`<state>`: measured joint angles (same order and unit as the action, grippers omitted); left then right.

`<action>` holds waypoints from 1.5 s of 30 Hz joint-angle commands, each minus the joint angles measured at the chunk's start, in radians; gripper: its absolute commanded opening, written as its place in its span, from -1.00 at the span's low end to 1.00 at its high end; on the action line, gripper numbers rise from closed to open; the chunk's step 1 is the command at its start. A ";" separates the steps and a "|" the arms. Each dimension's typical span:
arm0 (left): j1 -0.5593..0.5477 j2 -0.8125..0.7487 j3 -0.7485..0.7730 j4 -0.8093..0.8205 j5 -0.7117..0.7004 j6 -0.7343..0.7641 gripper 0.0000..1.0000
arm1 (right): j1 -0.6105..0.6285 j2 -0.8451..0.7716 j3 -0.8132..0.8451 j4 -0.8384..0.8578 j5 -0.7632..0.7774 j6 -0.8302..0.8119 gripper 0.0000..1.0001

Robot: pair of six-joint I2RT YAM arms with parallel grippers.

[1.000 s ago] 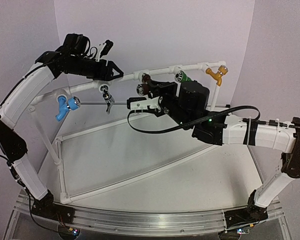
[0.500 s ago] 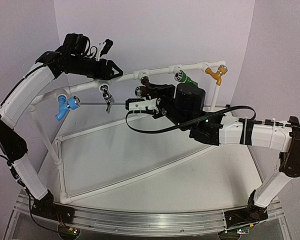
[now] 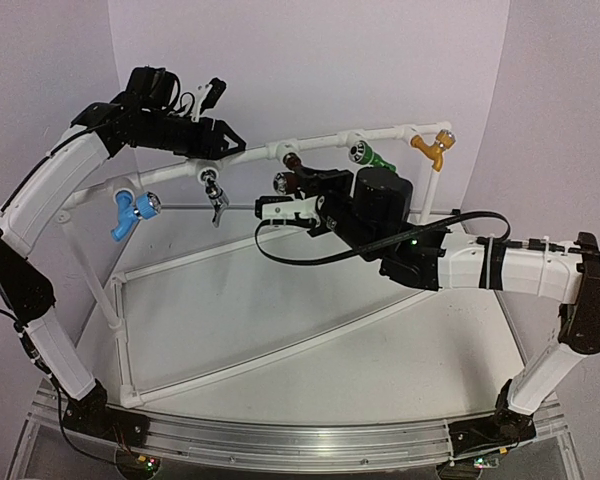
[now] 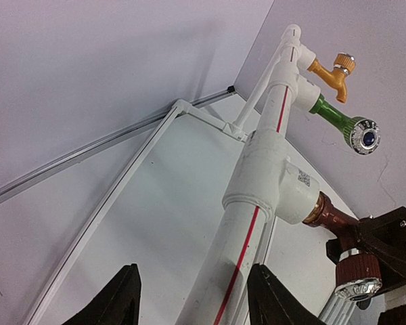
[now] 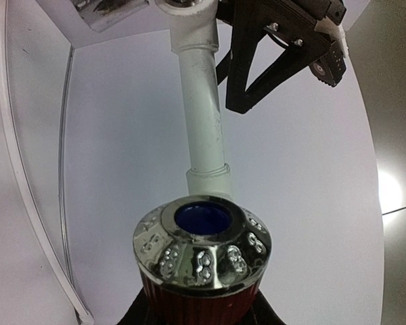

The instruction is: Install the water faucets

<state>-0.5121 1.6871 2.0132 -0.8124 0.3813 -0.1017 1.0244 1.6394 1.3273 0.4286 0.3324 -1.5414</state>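
The dark brown faucet (image 3: 287, 182) is gripped by the right jaws, which are clamped shut around it. In the right wrist view its silvery faceted end with the blue centre is seen right up close, facing the lens. Over in the left wrist view its coppery threaded end is butted into the side outlet of a white tee fitting (image 4: 271, 177) on the top rail of the pipe frame (image 4: 240, 237). How far it's screwed in can't be told, tbh.

The left jaws are spread on either side of that same rail, just beside the tee. A gap is visible on one side, so the pipe is straddled rather than squeezed.

The other taps are mounted along the rail. A blue faucet (image 3: 128, 212) is hung at the left end and a chrome faucet (image 3: 216, 192) is next to it. A green faucet (image 3: 372, 156) and an orange faucet (image 3: 432, 148) are out toward the right corner. The frame is stood on the pale surface (image 3: 380, 380).
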 commanded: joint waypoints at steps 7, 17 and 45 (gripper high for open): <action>-0.011 0.037 -0.073 -0.177 0.026 -0.012 0.09 | -0.011 0.037 0.027 0.135 0.019 0.019 -1.00; -0.013 0.032 -0.087 -0.170 0.039 -0.012 0.07 | -0.005 0.073 0.057 0.164 0.037 0.182 -1.00; -0.012 -0.009 -0.148 -0.143 0.034 -0.033 0.06 | -0.107 0.019 -0.033 0.217 -0.013 0.669 -1.00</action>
<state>-0.5076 1.6596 1.9507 -0.7365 0.3817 -0.1017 0.9859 1.6714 1.2949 0.6116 0.2303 -0.9868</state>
